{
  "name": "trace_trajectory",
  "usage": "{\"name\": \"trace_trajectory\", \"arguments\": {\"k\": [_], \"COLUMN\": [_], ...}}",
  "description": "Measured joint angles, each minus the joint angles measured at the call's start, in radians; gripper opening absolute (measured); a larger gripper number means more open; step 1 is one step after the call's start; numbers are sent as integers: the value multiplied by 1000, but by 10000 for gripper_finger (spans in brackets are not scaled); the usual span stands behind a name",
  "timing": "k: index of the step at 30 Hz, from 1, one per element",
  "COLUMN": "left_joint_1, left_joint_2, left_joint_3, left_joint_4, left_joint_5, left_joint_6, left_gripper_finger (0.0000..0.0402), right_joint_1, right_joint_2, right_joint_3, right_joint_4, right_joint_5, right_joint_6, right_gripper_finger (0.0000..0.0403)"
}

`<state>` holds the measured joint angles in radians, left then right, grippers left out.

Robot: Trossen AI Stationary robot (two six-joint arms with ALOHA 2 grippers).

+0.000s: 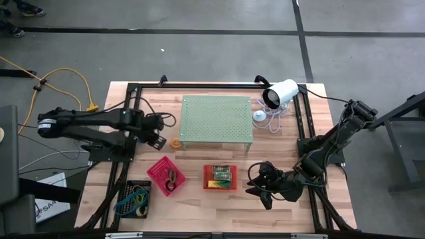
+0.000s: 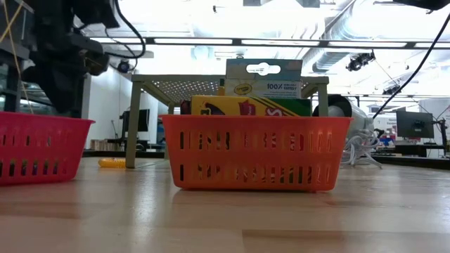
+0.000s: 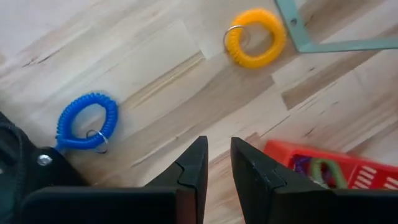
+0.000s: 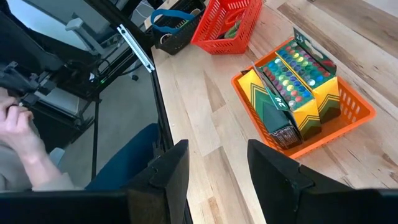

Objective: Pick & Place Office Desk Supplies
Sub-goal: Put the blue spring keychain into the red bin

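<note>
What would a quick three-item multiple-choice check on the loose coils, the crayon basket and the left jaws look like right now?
1. Where does the orange coil lie?
A. inside the pink basket
B. on the table by the green stand's leg
C. on top of the stand

2. What colour is the basket holding the crayon boxes?
A. orange
B. black
C. blue

3. What is the state of the left gripper?
A. shut on the blue coil
B. shut on the orange coil
C. jaws apart, holding nothing

Answers: 1 B, it rests on bare wood beside the stand's leg. 2 A, its orange mesh wall shows in the right wrist view. 3 C, wood shows between the jaws, and the blue coil lies apart.
</note>
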<state>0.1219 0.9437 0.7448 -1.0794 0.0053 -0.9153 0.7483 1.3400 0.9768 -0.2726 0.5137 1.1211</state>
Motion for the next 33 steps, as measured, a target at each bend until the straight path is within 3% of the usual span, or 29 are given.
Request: {"name": "trace_trajectory", "arguments": {"k": [9, 15, 26, 33], "left_joint_1": [158, 171, 174, 257], "left_joint_2": [2, 42, 223, 251], "left_joint_3": [-3, -10, -10, -10], "left_joint_4": [-67, -82, -86, -121], "left_joint_5": [25, 26, 30, 27], "left_joint_6": [166, 229, 304, 431], "left_gripper_finger": [66, 66, 66, 66], "right_joint_1": [0, 0, 0, 0], "right_joint_2": [0, 0, 0, 0], "right_joint_3": [0, 0, 0, 0], "right_joint_4": [0, 0, 0, 0], "right_joint_5": [0, 0, 0, 0], "right_joint_6": [0, 0, 0, 0], "right_gripper_finger": [150, 151, 150, 150]}}
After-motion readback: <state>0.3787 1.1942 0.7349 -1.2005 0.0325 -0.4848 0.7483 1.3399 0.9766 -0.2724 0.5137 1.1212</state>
